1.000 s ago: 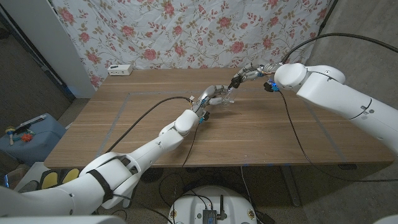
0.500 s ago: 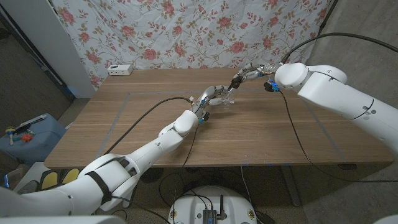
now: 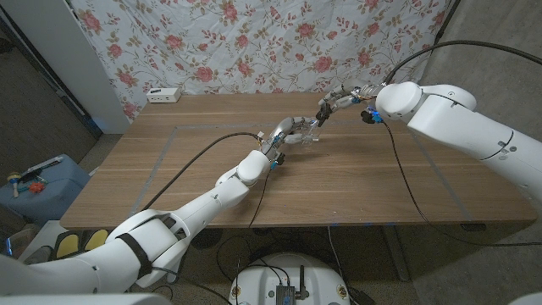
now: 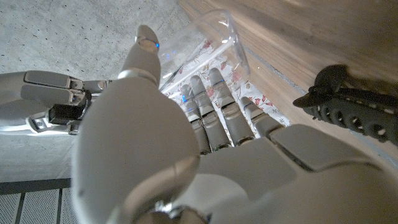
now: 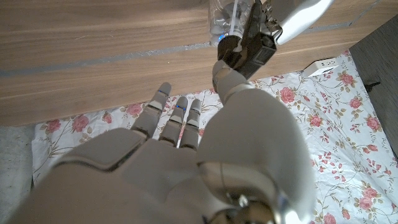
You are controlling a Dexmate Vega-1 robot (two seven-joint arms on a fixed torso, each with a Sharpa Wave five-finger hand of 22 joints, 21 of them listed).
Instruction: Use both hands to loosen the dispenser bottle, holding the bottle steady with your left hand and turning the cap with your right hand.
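Gripped clear plastic dispenser bottle point(image 3: 306, 133) with left hand point(image 3: 292, 130); held right hand point(image 3: 337, 102), open, slightly off cap; loosening paused.

We see left hand point(image 4: 186, 149) covering most of clear bottle point(image 4: 205, 43); cap too small in head view; contact of right hand point(image 3: 337, 102) with it unclear.

Even indoor light, blurred close-ups

A clear plastic dispenser bottle point(image 3: 306, 130) is held above the wooden table point(image 3: 356, 178) near its far middle, a white tube visible inside it.
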